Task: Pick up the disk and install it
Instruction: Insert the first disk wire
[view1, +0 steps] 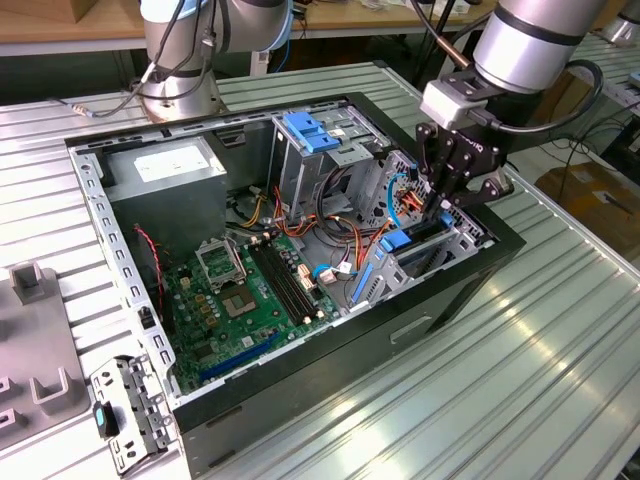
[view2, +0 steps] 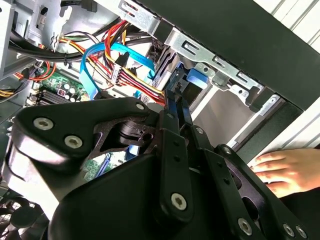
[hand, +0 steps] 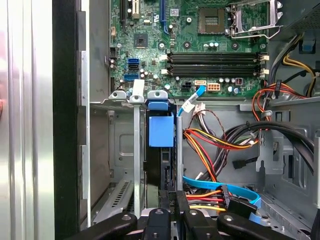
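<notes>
Now the black metal claw (view1: 452, 190) hangs low over the drive bay at the front of the open black computer case (view1: 480, 262), which lies on the ribbed metal desk (view1: 500, 380); its fingers look pinched close together, but I cannot tell for sure if they grip anything. The disk, a dark flat hard drive with blue plastic rails (hand: 161, 150), stands on its edge in the grey metal bay slot (hand: 136, 150), right under the claw in the first wrist view; it looks partly pushed in. Bunches of red, yellow and orange wires (hand: 220, 145) and a flat blue cable (view2: 97, 65) sit just beside the slot (very near the fingers). I think the disk could jam if it tips in the slot; the claw could also snag those wires. A person's hand (view2: 282, 170) rests near the case wall in the second wrist view, and it could get bumped.
</notes>
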